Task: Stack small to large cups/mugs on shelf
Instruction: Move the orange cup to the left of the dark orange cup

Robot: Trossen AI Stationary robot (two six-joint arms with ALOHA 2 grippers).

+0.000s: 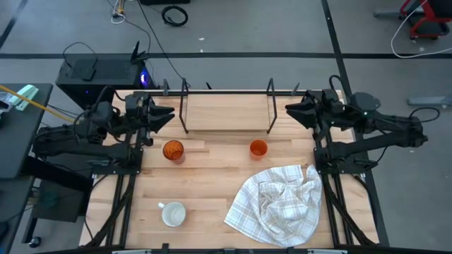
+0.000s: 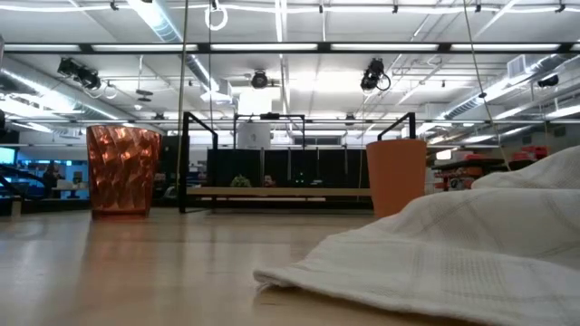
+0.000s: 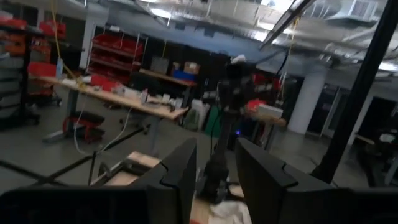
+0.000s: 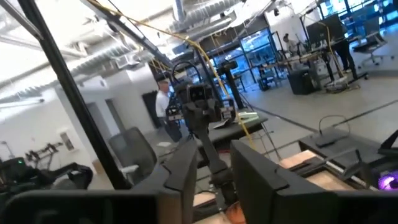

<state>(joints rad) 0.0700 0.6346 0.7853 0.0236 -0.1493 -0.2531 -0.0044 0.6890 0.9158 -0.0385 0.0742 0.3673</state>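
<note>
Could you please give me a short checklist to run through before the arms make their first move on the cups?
1. Shelf board free to receive cups: ok, nothing on it.
2. Tumbler upright, in front of the shelf: ok.
3. Small orange cup upright, apart from the checked cloth: ok.
4. White mug upright at the table's near edge: ok.
5. Left claw open and empty, beside the shelf: ok.
6. Right claw open and empty, beside the shelf: ok.
</note>
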